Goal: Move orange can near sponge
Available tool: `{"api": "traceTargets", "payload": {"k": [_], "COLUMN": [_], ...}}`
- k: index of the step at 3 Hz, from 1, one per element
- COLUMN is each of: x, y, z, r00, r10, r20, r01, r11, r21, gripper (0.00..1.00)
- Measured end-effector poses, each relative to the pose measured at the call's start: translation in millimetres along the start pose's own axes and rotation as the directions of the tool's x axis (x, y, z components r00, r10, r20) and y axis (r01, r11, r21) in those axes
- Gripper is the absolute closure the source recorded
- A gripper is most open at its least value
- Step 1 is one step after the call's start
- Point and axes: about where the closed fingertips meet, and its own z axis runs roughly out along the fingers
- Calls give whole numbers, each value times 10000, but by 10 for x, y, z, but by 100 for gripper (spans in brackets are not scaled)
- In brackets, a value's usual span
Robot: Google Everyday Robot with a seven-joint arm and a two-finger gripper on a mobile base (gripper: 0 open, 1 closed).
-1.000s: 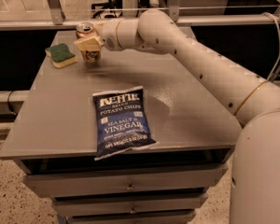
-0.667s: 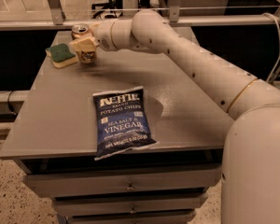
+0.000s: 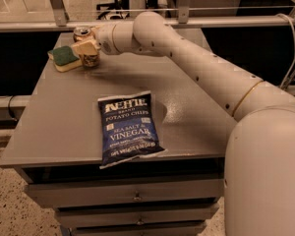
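Note:
The orange can (image 3: 83, 34) stands upright at the far left of the grey table (image 3: 59, 127), its silver top showing. My gripper (image 3: 87, 47) is around the can, with one pale finger (image 3: 85, 47) across its front. The sponge (image 3: 65, 57), dark green on top with a pale yellow base, lies just left of the can, very close to or touching the gripper. My white arm reaches in from the right across the table's far side.
A blue Kettle sea salt and vinegar chip bag (image 3: 129, 127) lies flat near the table's front edge. Drawers (image 3: 132, 195) sit under the tabletop. A metal rail (image 3: 226, 21) runs behind the table.
My gripper and the can have moved a little to the left, closer to the sponge. The sponge and chip bag have not moved.

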Motion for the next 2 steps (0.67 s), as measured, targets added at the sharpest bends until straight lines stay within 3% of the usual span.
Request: {"api": "traceTargets", "payload": {"k": [1, 2], "x": [18, 28], "y": [7, 10], "z": [30, 36], "r00": [10000, 10000], "r10": [8, 22], "r20": [-41, -55], "r01": [-9, -22], "r11": [10000, 10000], "r21": [-23, -23], "gripper": [6, 0]}}
